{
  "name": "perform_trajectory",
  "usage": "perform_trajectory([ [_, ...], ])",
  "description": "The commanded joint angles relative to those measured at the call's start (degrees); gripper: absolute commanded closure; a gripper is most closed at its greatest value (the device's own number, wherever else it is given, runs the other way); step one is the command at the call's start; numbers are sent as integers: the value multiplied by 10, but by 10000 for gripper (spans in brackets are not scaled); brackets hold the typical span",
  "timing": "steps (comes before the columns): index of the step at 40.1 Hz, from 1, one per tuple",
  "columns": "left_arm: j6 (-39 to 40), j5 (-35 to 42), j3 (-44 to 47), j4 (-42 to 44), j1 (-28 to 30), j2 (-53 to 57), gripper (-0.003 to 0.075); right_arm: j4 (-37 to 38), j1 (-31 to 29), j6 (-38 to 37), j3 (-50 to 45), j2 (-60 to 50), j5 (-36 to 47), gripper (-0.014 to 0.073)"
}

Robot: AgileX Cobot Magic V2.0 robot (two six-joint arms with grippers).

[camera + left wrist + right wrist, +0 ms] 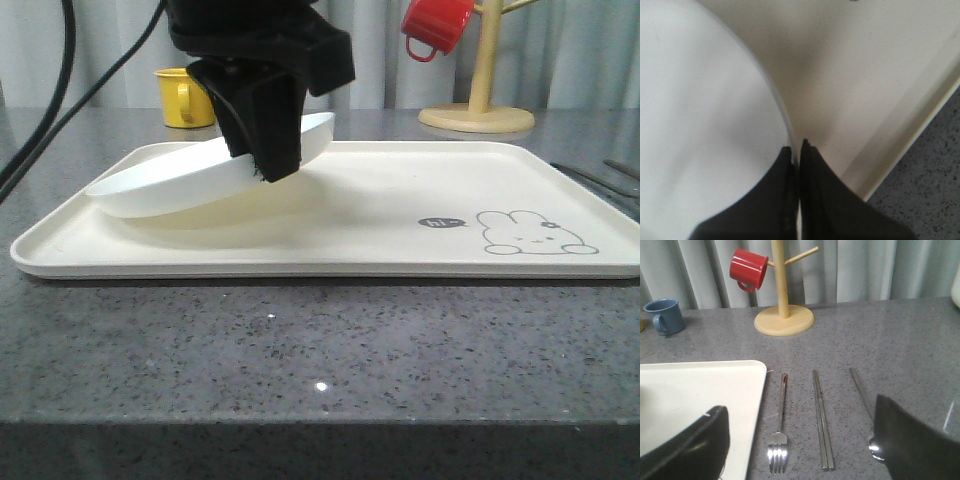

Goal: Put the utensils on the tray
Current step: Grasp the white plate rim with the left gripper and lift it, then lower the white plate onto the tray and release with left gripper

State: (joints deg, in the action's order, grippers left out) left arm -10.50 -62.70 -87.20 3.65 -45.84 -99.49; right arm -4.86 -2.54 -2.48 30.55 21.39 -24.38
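Left gripper [262, 150] is clamped on the rim of a round white plate [170, 185], holding it tilted over the left half of the tray [400, 215]; the plate's low edge sits at or just above the tray floor, contact hard to tell from the front view. In the left wrist view the two black fingers [815, 200] are pressed together with the plate's rim [775, 107] between them, tray rim [900, 145] and grey counter just beside.

The tray lies flat on the grey speckled table [300, 350], rabbit drawing [535, 233] at its right end. Tray is bare apart from the plate.

Utensils are all off the tray, on the table to its right. In the right wrist view: fork [780, 425] lies just beside the tray edge [757, 405], tines toward the camera; chopsticks [821, 420] lie paired and parallel next to it; spoon [865, 405] is furthest from the tray, its bowl partly hidden behind a gripper finger. None touch each other.

Right gripper [800, 450] hangs above the utensils with its fingers spread wide and nothing between them, one finger over the tray corner, the other over the spoon bowl.

Background: wooden mug tree [784, 305] with a red mug [747, 270] hung on it, blue mug [664, 316], yellow mug [185, 97] behind the tray.
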Motion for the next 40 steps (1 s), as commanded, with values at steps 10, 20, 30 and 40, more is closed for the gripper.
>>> perform_trajectory([
  [10, 5, 23, -19, -17, -5, 11, 710, -1, -4, 6, 21, 8, 42, -18],
  [20, 5, 29, -19, -29, -5, 11, 536, -1, -4, 6, 21, 8, 42, -18],
  [30, 5, -20, -85, -25, 0, 11, 529, -1, -4, 6, 21, 8, 42, -18],
  [40, 3, -96, -197, -17, 53, 11, 613, -1, -4, 6, 21, 8, 42, -18],
])
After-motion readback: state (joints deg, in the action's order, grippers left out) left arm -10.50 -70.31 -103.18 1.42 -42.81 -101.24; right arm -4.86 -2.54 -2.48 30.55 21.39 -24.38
